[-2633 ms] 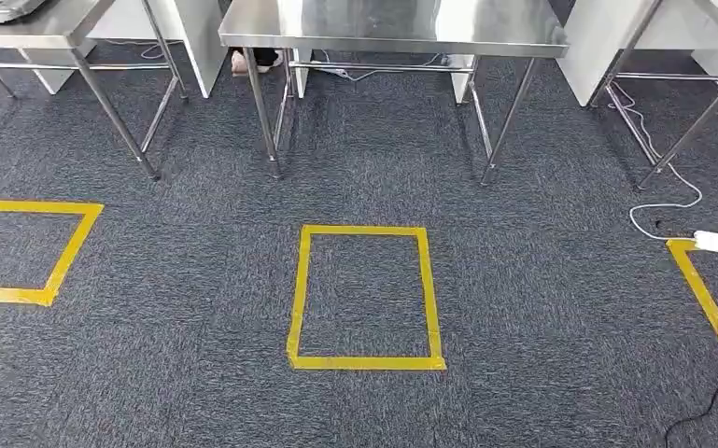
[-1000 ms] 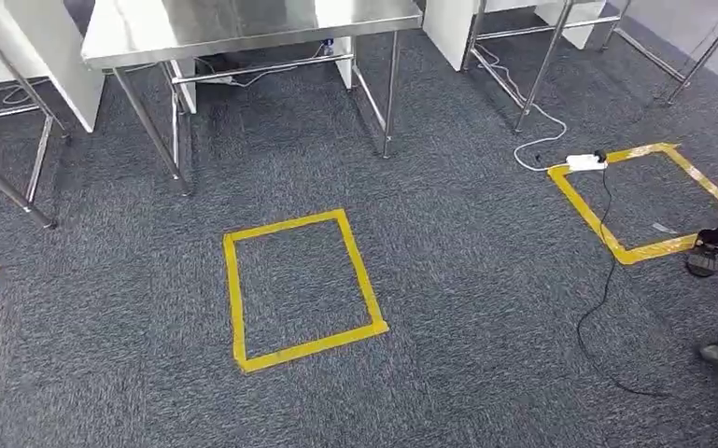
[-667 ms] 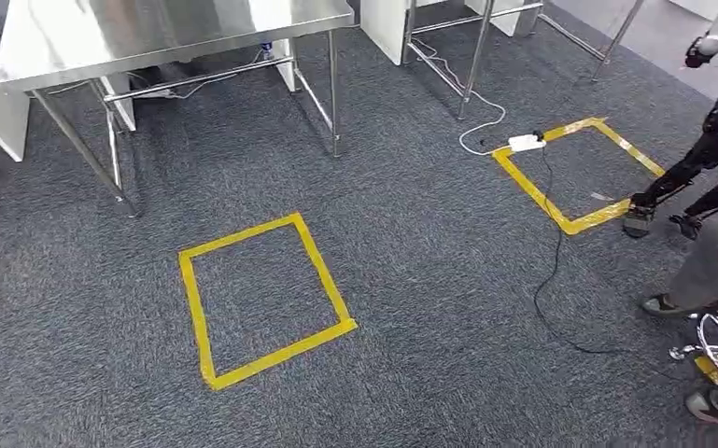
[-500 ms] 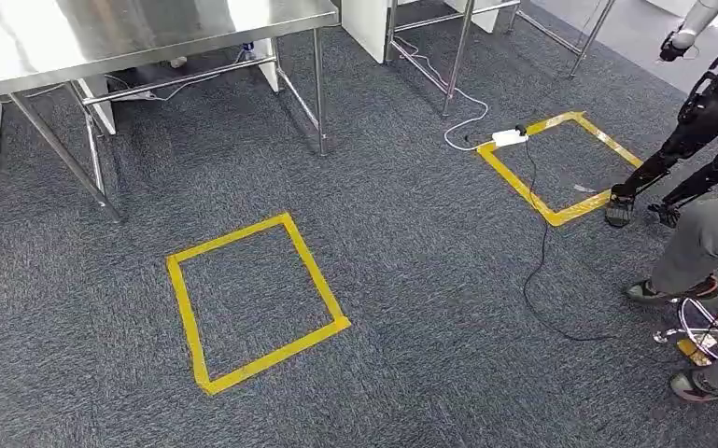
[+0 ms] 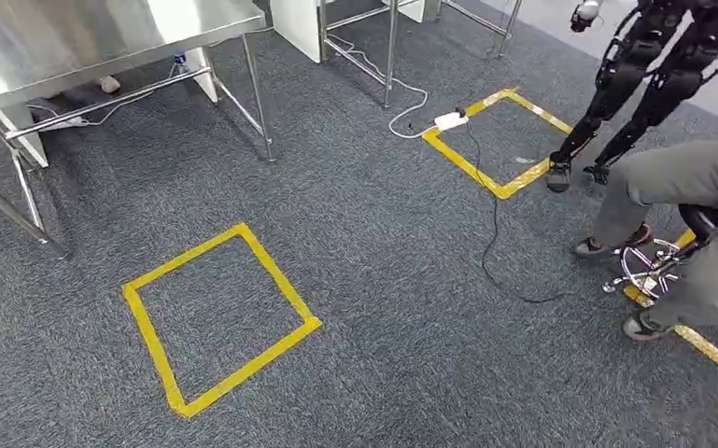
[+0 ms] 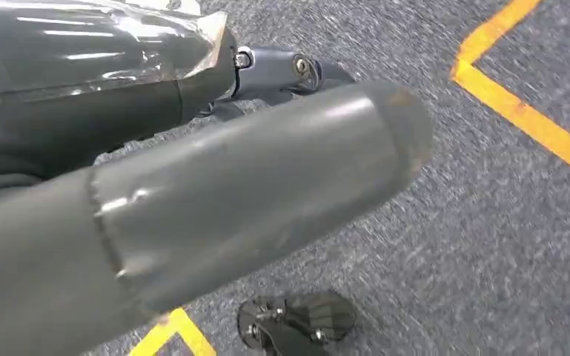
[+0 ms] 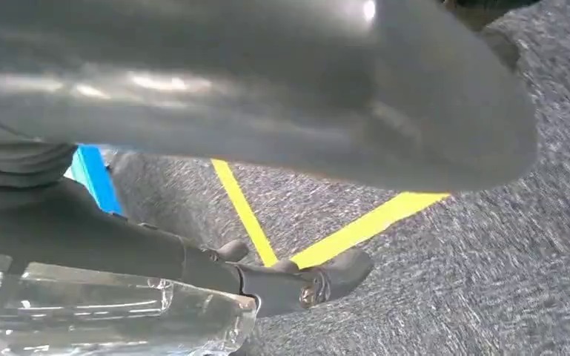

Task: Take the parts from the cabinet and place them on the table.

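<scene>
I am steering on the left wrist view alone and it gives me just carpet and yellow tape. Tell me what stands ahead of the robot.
Observer: In the head view a steel table stands ahead on the left, beyond a yellow taped square on the carpet.
Operator: Now report the right side.
Observer: Another humanoid robot stands at the far right, its feet at the edge of a second taped square.
Operator: Name any floor hazard there.
Observer: A black cable runs loose over the carpet from a white power strip toward a person in grey trousers.
</scene>
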